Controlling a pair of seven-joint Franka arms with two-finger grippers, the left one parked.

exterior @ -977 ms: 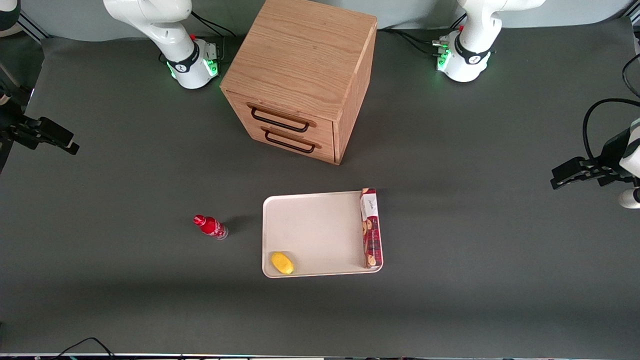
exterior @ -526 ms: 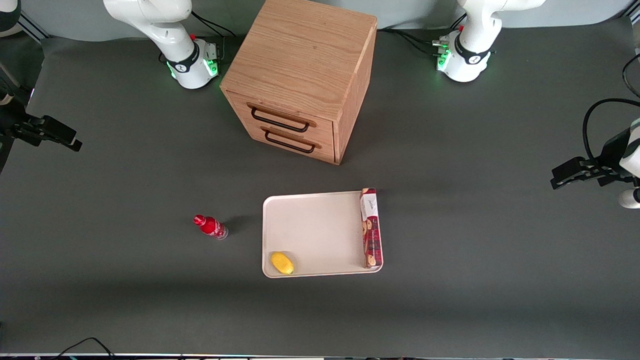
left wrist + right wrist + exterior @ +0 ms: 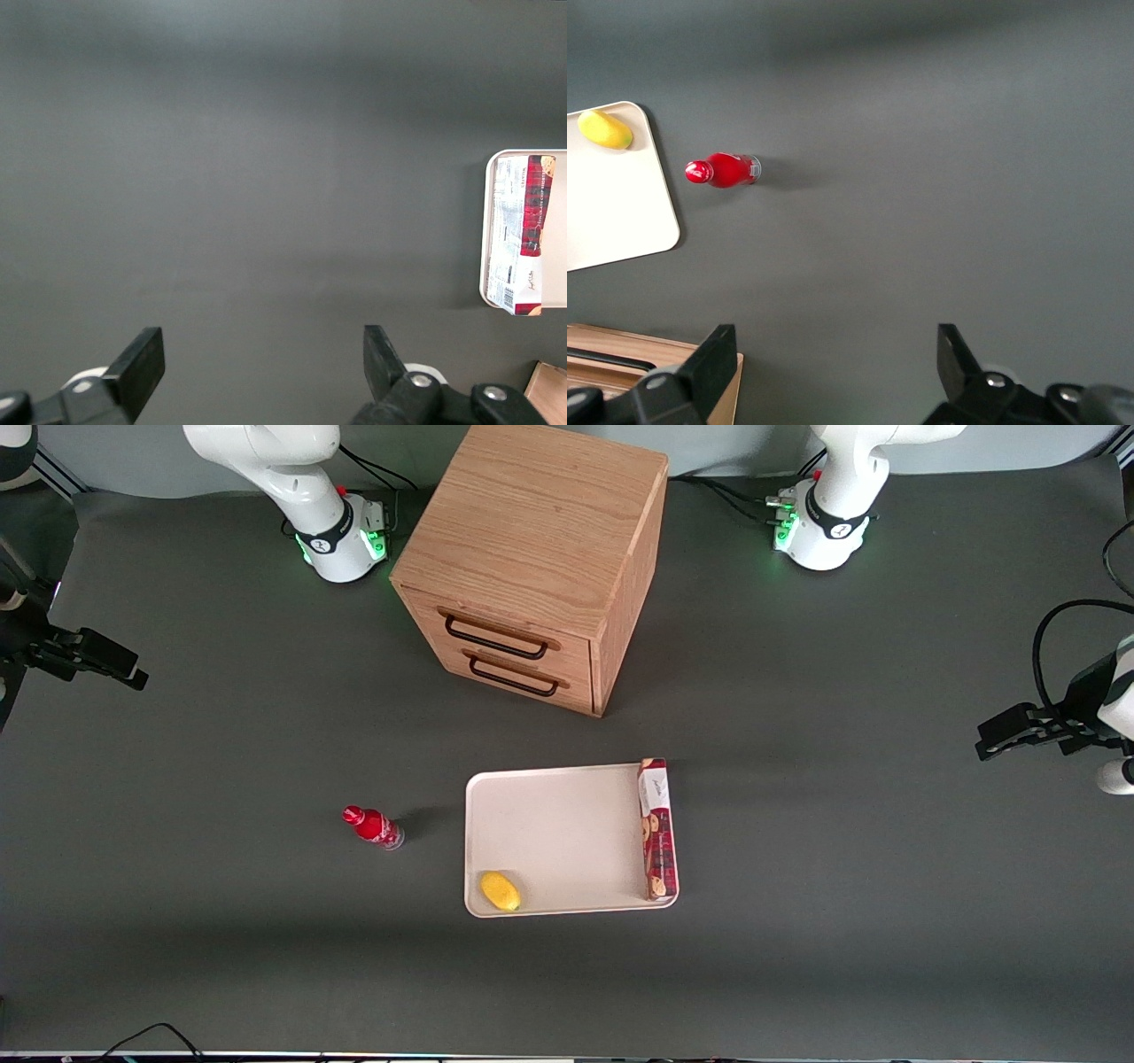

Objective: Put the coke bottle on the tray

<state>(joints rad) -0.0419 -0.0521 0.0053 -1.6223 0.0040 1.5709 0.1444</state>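
Upright on the table: coke bottle (image 3: pixel 373 828), just beside the tray (image 3: pixel 558 837) at its nine o'clock, nothing between. On tray: lemon (image 3: pixel 500 891), cookie box (image 3: pixel 657 829). Cabinet (image 3: pixel 532 558) at twelve o'clock. Gripper (image 3: pixel 833 367) spread wide, empty, high toward the working arm's end.

The coke bottle (image 3: pixel 373 826) is red with a red cap, white markings and a greyish base. The tray (image 3: pixel 558 837) is plain cream-white. On it lie a yellow lemon (image 3: pixel 500 891) and a red cookie box (image 3: pixel 656 828) with a white patch. The cabinet (image 3: pixel 532 558) is light wood grain with dark handles. The desk (image 3: pixel 221 735) is dark grey. The tool (image 3: pixel 89 660), toward the working arm's end of the desk, is black.
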